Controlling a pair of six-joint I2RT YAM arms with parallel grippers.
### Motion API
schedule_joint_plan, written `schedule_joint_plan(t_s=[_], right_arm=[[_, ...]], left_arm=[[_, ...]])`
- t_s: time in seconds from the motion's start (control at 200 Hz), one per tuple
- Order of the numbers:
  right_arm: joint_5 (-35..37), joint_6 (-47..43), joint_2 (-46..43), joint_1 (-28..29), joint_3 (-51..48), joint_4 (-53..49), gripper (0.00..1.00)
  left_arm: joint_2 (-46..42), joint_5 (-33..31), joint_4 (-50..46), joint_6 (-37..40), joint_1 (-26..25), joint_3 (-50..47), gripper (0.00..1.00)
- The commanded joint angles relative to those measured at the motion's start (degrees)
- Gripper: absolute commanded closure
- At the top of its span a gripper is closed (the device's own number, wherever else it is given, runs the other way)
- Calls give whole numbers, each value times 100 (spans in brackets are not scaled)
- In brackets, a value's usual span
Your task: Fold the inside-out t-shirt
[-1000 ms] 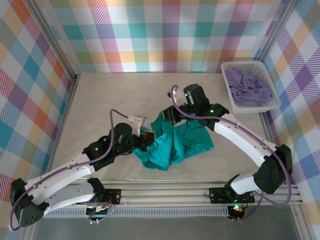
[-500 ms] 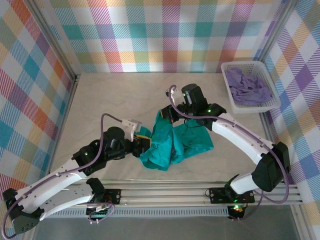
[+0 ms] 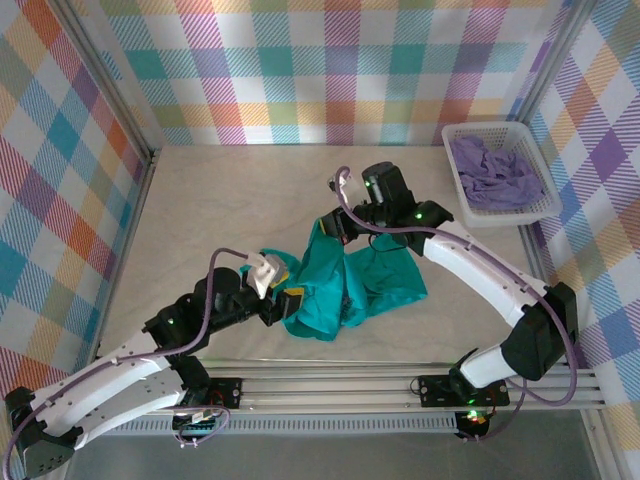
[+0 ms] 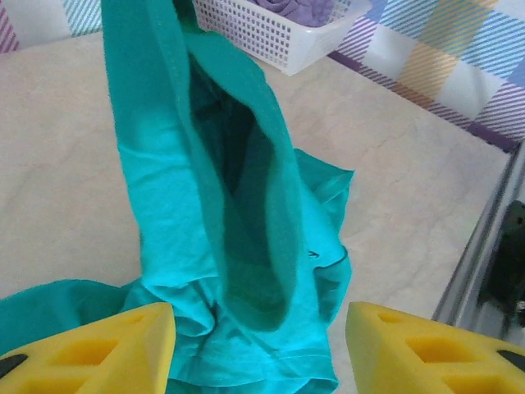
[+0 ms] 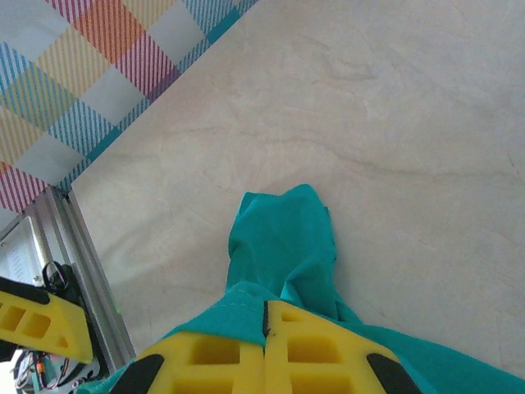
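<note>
The teal-green t-shirt (image 3: 345,285) lies bunched on the table's middle, with one part drawn up into a hanging tube (image 4: 238,189). My right gripper (image 3: 336,228) is above its far end, shut on a hemmed fold of the cloth (image 5: 246,308), and the shirt (image 5: 283,238) droops below the closed fingers. My left gripper (image 3: 289,284) sits at the shirt's near-left edge, open. Its yellow fingers (image 4: 90,349) stand wide apart on either side of the crumpled lower hem, gripping nothing. A small dark patch is visible on the shirt's middle.
A white basket (image 3: 498,170) holding the lavender-purple garment (image 3: 493,172) stands at the back right; the basket (image 4: 279,29) also appears behind the hanging shirt. Plaid walls enclose the table, and an aluminium rail (image 3: 400,380) runs along its near edge.
My left arm has drawn back toward the near left, its gripper sliding slightly nearer along the shirt's edge. The right gripper keeps its hold and has barely shifted.
</note>
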Motion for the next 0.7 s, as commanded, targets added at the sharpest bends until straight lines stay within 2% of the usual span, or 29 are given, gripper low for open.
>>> schedule_joint_plan(t_s=[0.0,0.11,0.3,0.535,0.695], right_arm=[[-224,-165,61,-53,173,-125,100],[-289,-234,44,-105,164,-169,100],[-473,-275,21,-193,138,-183,100],[-628,-281,65,-220,147,-140,100],[-666,-277,61,-220,139,-139,100]], left_arm=[[-140,-169,439,890,-54,-287,42],[-355,43,818,1457,-55,-698,42],[-579,-59,1542,2205,-42,-1249,42],[-204,66,2090,2571,90,-1167,46],[47,185,2122,2788,218,-995,49]])
